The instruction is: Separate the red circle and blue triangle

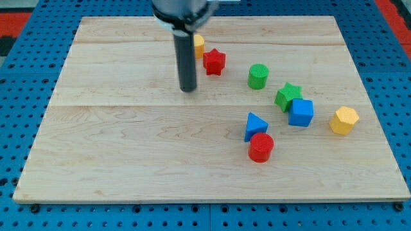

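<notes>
The red circle (261,147) lies right of the board's centre, towards the view's bottom. The blue triangle (255,125) touches it just above and slightly to the left. My tip (187,89) rests on the board well up and to the left of both blocks, apart from them. It stands left of the red star (214,61), not touching it.
A yellow block (198,45) is partly hidden behind the rod. A green cylinder (258,76) lies above the pair; a green star (288,95), a blue cube (300,112) and a yellow hexagon (344,120) lie right of the pair. The wooden board (128,154) sits on a blue pegboard.
</notes>
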Action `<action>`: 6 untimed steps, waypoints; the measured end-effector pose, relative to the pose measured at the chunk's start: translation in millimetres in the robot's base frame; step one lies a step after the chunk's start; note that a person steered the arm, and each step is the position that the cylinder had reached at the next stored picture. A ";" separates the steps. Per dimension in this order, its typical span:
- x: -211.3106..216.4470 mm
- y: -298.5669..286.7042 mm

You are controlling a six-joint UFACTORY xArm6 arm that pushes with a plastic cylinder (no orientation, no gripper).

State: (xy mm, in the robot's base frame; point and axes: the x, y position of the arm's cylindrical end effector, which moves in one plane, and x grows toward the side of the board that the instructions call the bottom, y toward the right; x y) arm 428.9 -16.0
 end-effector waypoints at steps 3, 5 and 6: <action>167.1 119.8; 132.2 111.6; 117.6 65.6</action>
